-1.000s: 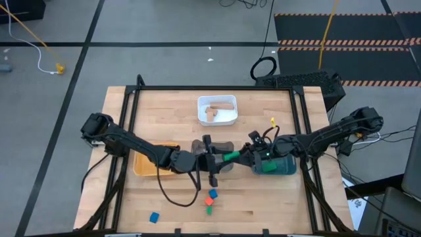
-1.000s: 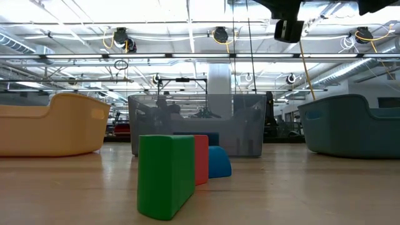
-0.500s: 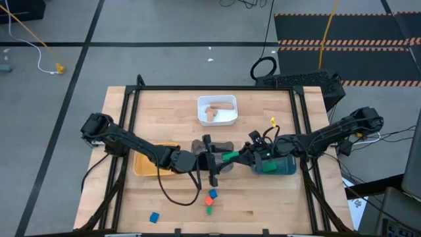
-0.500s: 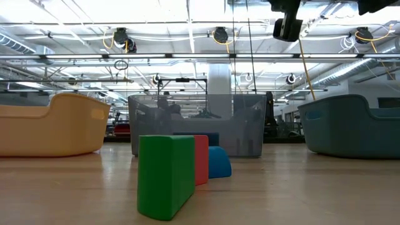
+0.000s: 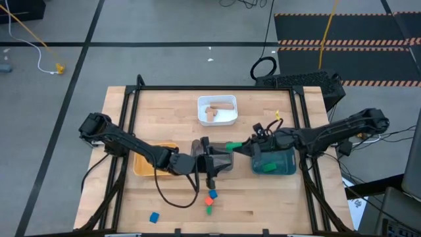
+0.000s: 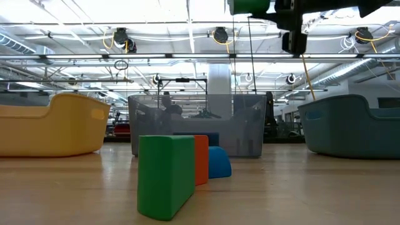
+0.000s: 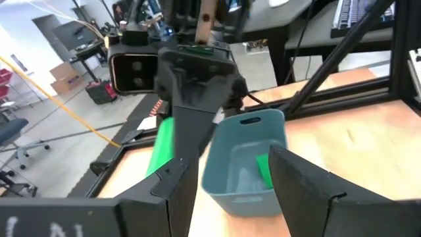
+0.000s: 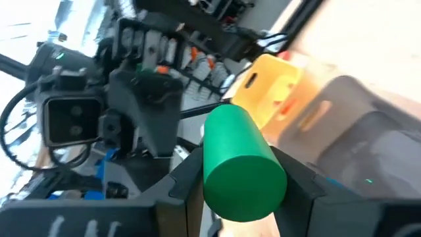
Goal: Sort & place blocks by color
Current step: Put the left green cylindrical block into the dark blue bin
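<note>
The right gripper (image 5: 231, 146) is clamped on a green cylinder block (image 5: 233, 145), held in the air near the desk's middle, just beside the teal tray (image 5: 287, 166). The left gripper (image 5: 212, 162) hovers facing it with its jaws apart. A green block (image 5: 209, 210), a red-orange block (image 5: 211, 195) and a blue block (image 5: 208, 201) sit clustered near the desk's front edge, and another blue block (image 5: 154, 217) lies toward the front left corner.

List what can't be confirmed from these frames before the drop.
- Grey translucent tray, high view: contents hidden under both grippers.
- Yellow tray, high view: inside partly covered by the left arm.
- Right gripper holding the green cylinder, low view: cut off by the top edge.
</note>
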